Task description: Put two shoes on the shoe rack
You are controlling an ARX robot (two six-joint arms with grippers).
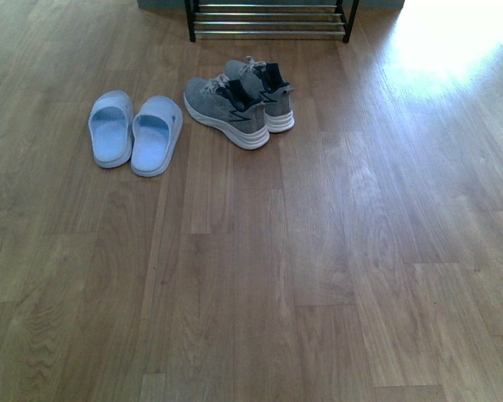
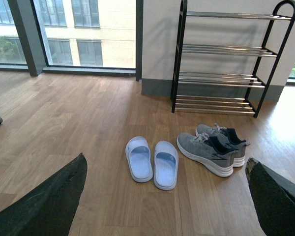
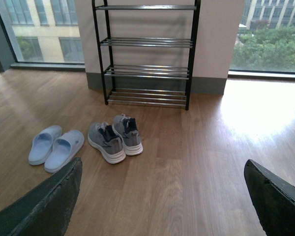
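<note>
In the front view, the shoe rack (image 1: 268, 25) shows only as its lowest chrome bars and two black feet at the top edge of the frame, just right of centre. Below it, in the upper middle, the two grey sneakers stand on the wooden floor (image 1: 318, 293), apart from the rack. The left sneaker (image 1: 226, 110) and the right sneaker (image 1: 264, 94) touch along their sides, with white soles down, heels nearer the camera and toes angled up and to the left. To their left, in the upper left of the frame, we see the pale blue slides (image 1: 111, 127) lying side by side, close to the sneakers but not touching them. A bright patch of light falls on the floor at the upper right.

Neither arm shows in the front view. In the left wrist view the left fingers (image 2: 54, 201) are released and spread wide, with floor and both pairs of shoes between them, and they hold nothing. In the right wrist view the right fingers (image 3: 49, 204) are likewise released and wide apart. Both wrist views show the whole rack, four tiers of bars against a pale wall (image 3: 216, 44).
</note>
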